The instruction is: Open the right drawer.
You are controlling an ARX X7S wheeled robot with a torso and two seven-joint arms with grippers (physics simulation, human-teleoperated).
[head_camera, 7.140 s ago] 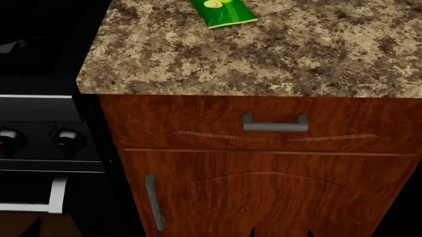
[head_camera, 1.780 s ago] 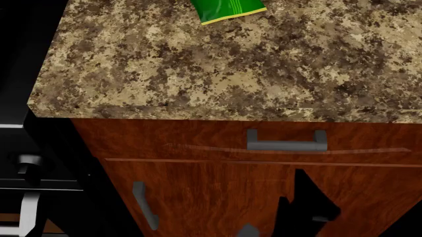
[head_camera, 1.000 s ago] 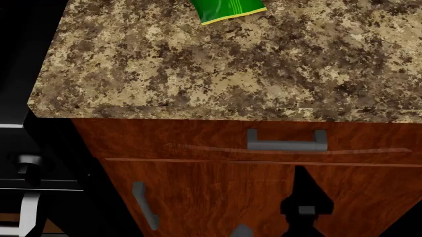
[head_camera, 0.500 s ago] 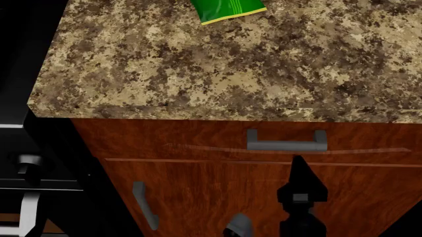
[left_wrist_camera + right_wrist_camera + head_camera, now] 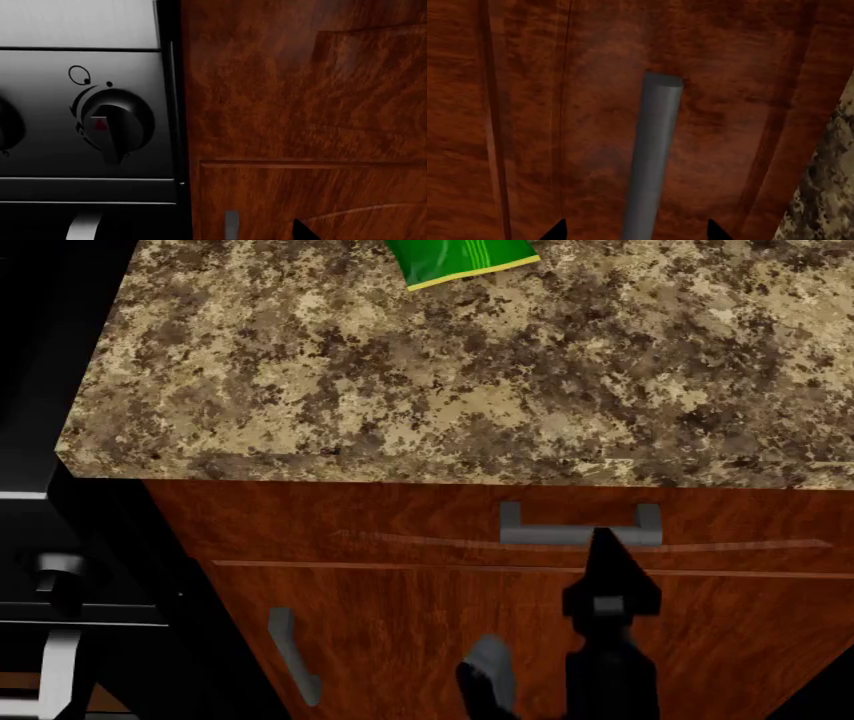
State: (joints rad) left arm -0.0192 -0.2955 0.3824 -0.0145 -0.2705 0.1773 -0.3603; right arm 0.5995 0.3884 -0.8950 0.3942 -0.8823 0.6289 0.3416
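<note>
The right drawer (image 5: 374, 515) is a shallow reddish-brown front under the granite counter, and it sits flush and closed. Its grey bar handle (image 5: 581, 526) is horizontal. My right gripper (image 5: 606, 545) points up at the handle, its tip overlapping the bar. In the right wrist view the handle (image 5: 654, 150) runs between the two black fingertips (image 5: 557, 231), so my right gripper (image 5: 635, 232) is open around the bar without pinching it. My left gripper (image 5: 487, 680) hangs lower, in front of the cabinet door; one fingertip (image 5: 301, 232) shows far off centre, the other lost against the dark oven.
A speckled granite counter (image 5: 467, 380) overhangs the drawer, with a green packet (image 5: 461, 260) at its back. Below is a cabinet door (image 5: 400, 640) with a vertical grey handle (image 5: 294, 655). A black oven with a knob (image 5: 113, 122) stands to the left.
My right gripper has risen from the cabinet door up to the drawer handle. The left gripper has come up a little into the head view. The drawer has not moved.
</note>
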